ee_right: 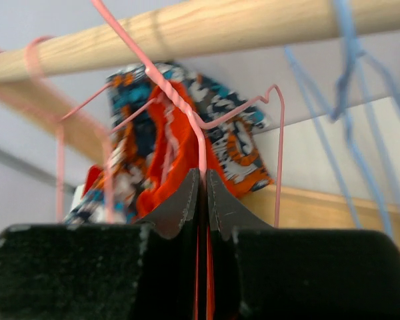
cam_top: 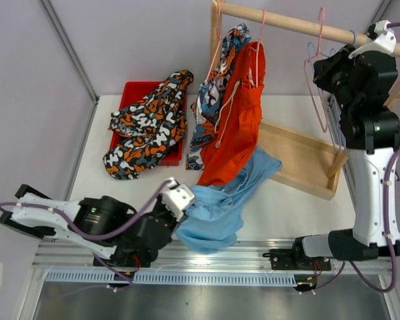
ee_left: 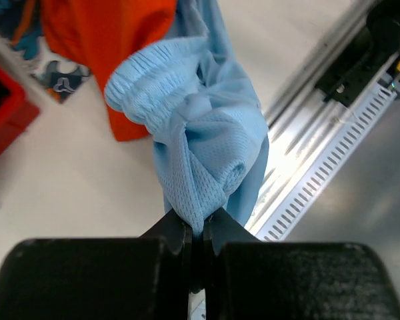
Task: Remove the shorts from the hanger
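My left gripper point(cam_top: 178, 225) is shut on a bunched fold of the plain light blue shorts point(cam_top: 221, 200) near the table's front edge; in the left wrist view the mesh point(ee_left: 200, 147) rises from my closed gripper point(ee_left: 200, 225). The bright orange shorts point(cam_top: 237, 113) and the teal-orange-white wave print shorts point(cam_top: 213, 90) hang from the wooden rod point(cam_top: 287, 23). My right gripper point(cam_top: 318, 72) is raised by the rod and shut point(ee_right: 201, 181) on a pink wire hanger point(ee_right: 187, 107). The orange-black-white blotched shorts point(cam_top: 150, 127) lie on the red tray point(cam_top: 135, 90). The black shorts are out of view.
The wooden rack's base frame point(cam_top: 300, 163) lies on the table at the right. Blue wire hangers point(ee_right: 347, 80) hang on the rod beside the pink one. A metal rail point(cam_top: 220, 250) runs along the table's near edge.
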Controlling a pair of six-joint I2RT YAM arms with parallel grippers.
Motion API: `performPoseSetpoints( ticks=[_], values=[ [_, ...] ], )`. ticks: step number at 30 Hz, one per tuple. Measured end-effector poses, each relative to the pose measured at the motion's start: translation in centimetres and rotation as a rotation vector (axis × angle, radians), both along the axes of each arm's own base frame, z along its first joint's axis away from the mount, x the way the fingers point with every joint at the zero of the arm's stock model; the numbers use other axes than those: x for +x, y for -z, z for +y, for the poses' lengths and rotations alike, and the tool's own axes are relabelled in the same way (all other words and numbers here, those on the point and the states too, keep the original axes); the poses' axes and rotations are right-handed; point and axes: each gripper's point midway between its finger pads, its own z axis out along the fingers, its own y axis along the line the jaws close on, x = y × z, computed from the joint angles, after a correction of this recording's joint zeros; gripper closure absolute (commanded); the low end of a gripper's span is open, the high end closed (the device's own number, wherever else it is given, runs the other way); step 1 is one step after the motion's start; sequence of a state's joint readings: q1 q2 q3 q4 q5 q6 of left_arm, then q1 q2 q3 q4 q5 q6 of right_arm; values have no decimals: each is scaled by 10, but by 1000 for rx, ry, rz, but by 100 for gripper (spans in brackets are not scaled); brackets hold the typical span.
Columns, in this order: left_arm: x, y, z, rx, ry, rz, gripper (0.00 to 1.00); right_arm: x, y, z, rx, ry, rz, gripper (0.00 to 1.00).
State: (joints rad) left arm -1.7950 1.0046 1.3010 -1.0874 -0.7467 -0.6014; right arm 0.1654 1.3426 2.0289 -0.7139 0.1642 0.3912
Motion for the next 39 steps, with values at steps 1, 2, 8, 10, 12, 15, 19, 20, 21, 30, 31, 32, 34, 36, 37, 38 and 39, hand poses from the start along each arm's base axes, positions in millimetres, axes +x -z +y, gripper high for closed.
performPoseSetpoints(
  ticks=[1, 2, 8, 10, 12, 15, 19, 20, 21, 30, 31, 32, 34, 36, 37, 38, 39],
  values=[
    [5, -6, 8, -10, -27, -4, 100, 10, 5, -6, 2, 12, 12, 100],
    [10, -12, 16, -13, -52, -11, 100, 19, 10, -12, 10, 17, 25, 100],
    [31, -61, 42, -75, -148, -67, 100, 38, 36, -16, 45, -8, 60, 100],
    [37, -85, 49, -127, -170, -86, 100, 34, 50, -9, 59, -40, 72, 100],
    [47, -114, 58, -184, -196, -117, 100, 29, 55, -5, 77, -65, 50, 100],
    [67, -148, 77, -218, -249, -192, 100, 13, 59, -1, 96, -91, 11, 100],
    [100, -177, 108, -215, -375, -317, 100, -12, 60, 4, 111, -122, -26, 100],
    [107, -184, 114, -211, -402, -345, 100, -16, 58, 4, 113, -125, -37, 100],
    [114, -190, 119, -204, -432, -372, 100, -18, 58, 4, 113, -127, -47, 100],
    [192, -226, 127, -73, -611, -510, 100, -22, 66, 5, 109, -141, -78, 80],
    [205, -231, 129, -62, -635, -519, 100, -22, 67, 6, 109, -144, -77, 67],
    [219, -236, 130, -55, -658, -528, 100, -24, 73, 7, 104, -151, -55, 54],
    [251, -248, 141, -44, -725, -537, 100, -29, 100, 9, 95, -163, 37, 30],
    [282, -268, 153, -81, -787, -560, 100, -31, 125, 11, 82, -175, 120, 18],
    [301, -280, 167, -102, -838, -583, 100, -33, 136, 12, 80, -180, 160, 15],
    [313, -286, 175, -120, -864, -602, 100, -35, 146, 12, 76, -179, 195, 13],
    [327, -291, 189, -130, -904, -619, 100, -37, 152, 11, 73, -179, 219, 10]
  ],
)
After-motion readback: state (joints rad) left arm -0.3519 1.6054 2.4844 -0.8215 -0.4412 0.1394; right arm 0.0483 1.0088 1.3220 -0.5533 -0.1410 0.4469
